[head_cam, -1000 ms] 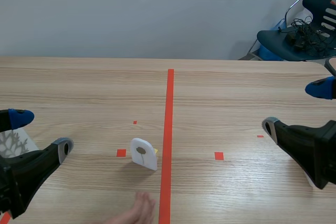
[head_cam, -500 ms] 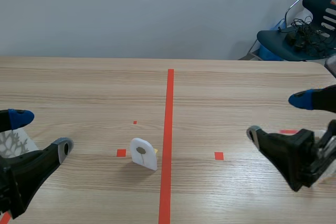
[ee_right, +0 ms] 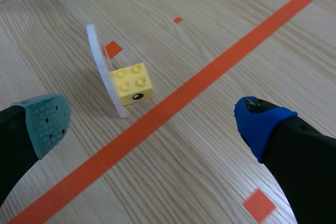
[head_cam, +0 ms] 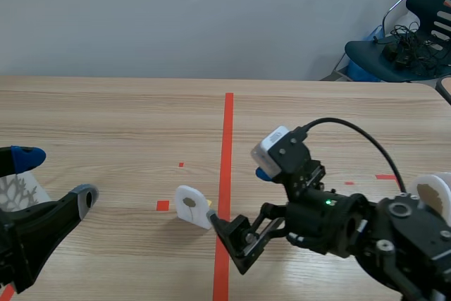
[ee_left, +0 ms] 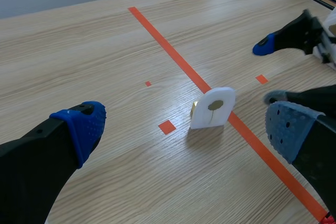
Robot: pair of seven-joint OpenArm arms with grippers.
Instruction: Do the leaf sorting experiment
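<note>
Left gripper (head_cam: 56,177) low on its own side, fingers wide apart. Right arm stretched in to the middle, right gripper (head_cam: 238,195) also spread wide.

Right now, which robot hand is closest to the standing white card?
The right gripper: it is open just beside the white card, while the left gripper sits farther off.

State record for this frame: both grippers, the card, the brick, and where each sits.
left gripper: jaws open, empty, low at its own side of the table
right gripper: jaws open, empty, arm extends to the tape line
white card: stands on edge, just on the left arm's side of the tape line
brown leaf shape: on the card's front face
yellow brick: behind the card, against its back
card vs right gripper: ahead of the jaws, nearer the grey-green pad, no contact
</note>
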